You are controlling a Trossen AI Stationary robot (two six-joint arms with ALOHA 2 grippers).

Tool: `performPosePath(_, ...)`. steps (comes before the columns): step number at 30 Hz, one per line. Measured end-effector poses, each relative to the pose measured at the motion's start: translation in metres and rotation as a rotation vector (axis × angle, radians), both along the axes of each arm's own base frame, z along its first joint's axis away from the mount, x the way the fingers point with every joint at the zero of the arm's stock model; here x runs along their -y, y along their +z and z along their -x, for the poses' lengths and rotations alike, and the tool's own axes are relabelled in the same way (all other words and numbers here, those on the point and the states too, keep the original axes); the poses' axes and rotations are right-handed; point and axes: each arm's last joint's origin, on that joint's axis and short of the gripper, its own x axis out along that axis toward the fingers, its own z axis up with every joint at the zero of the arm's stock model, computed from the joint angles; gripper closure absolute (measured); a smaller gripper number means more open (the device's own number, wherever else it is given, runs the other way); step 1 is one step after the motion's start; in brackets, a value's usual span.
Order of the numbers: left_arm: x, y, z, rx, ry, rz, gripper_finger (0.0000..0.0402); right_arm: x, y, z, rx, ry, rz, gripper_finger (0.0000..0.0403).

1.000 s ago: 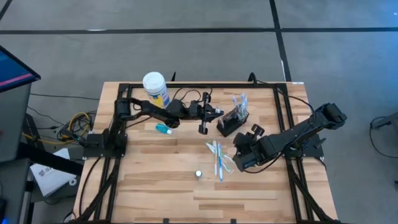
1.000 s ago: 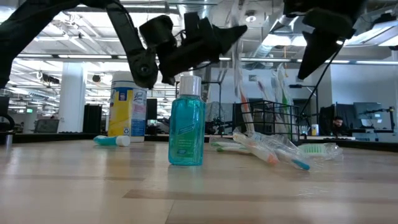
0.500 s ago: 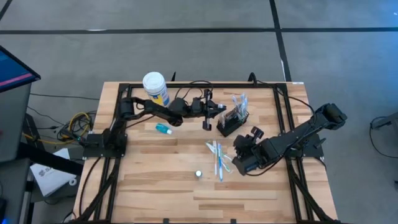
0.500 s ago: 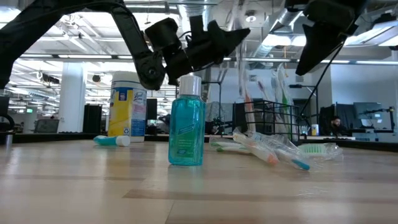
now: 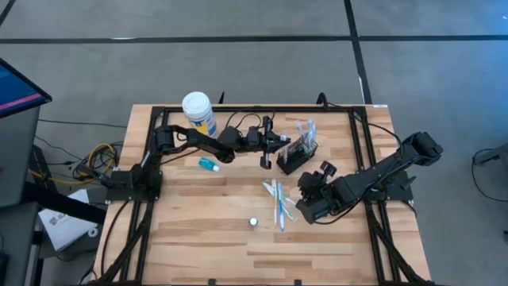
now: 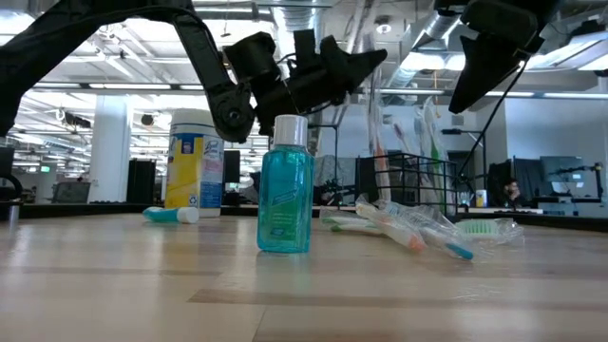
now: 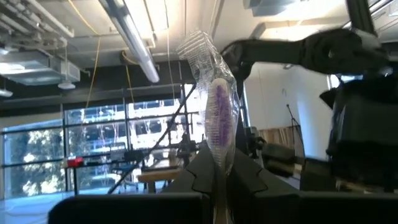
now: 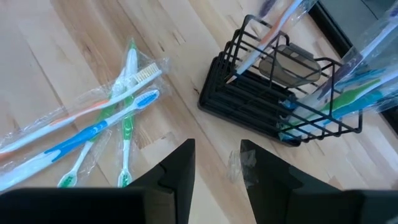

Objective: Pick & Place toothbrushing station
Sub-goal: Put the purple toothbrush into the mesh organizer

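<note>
The black wire holder (image 5: 295, 155) (image 8: 280, 93) stands on its base at the table's far middle, with wrapped toothbrushes upright in it. Several more wrapped toothbrushes (image 5: 278, 202) (image 8: 106, 130) lie in a loose pile nearer the front. A small teal tube (image 5: 208, 164) lies to the left. My left gripper (image 5: 279, 141) (image 7: 221, 165) hovers just left of the holder, tilted upward and shut on a wrapped toothbrush (image 7: 219, 112). Above the table, to the right of the pile, my right gripper (image 5: 306, 200) (image 8: 217, 165) is open and slants down with nothing in it. My left gripper pinches the wrapped toothbrush between its two fingers just below the purple-bristled head (image 7: 220, 155). The head and the clear wrapper's end stick out past the fingertips, slanting upward. The toothbrush is lifted clear of the table; its handle end is hidden behind the fingers.
A white-lidded yellow-and-blue jar (image 5: 198, 111) stands at the far left. A teal bottle with a white cap (image 5: 253, 222) (image 6: 285, 185) stands near the front middle. A black frame rail (image 5: 254, 110) runs along the table's far edge and sides.
</note>
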Motion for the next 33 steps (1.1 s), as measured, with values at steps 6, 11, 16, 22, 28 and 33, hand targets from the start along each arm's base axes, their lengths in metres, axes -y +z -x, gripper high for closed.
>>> performPosePath(6, 0.002, 0.0, -0.001, 0.001, 0.007, 0.014, 0.0395, 0.0, 0.0, 0.0, 0.003, -0.001, 0.005, 0.0285)
performPosePath(11, 0.006, -0.003, -0.003, 0.002, 0.009, 0.015, 0.0395, 0.001, 0.0, 0.0, 0.012, -0.003, 0.022, 0.0285)
performPosePath(16, 0.01, -0.007, -0.01, 0.002, -0.006, 0.02, 0.0395, 0.0, 0.001, -0.001, 0.017, -0.003, 0.021, 0.0285)
performPosePath(22, 0.01, -0.018, -0.018, -0.015, -0.016, 0.034, 0.0395, 0.0, 0.001, -0.001, 0.026, -0.004, 0.021, 0.0285)
performPosePath(28, 0.01, -0.018, -0.018, -0.015, -0.021, 0.044, 0.0381, 0.0, 0.001, -0.001, 0.026, -0.004, 0.021, 0.0285)
performPosePath(33, 0.01, -0.021, -0.02, -0.051, -0.02, 0.053, 0.038, 0.0, 0.001, -0.001, 0.027, -0.004, 0.02, 0.0285)
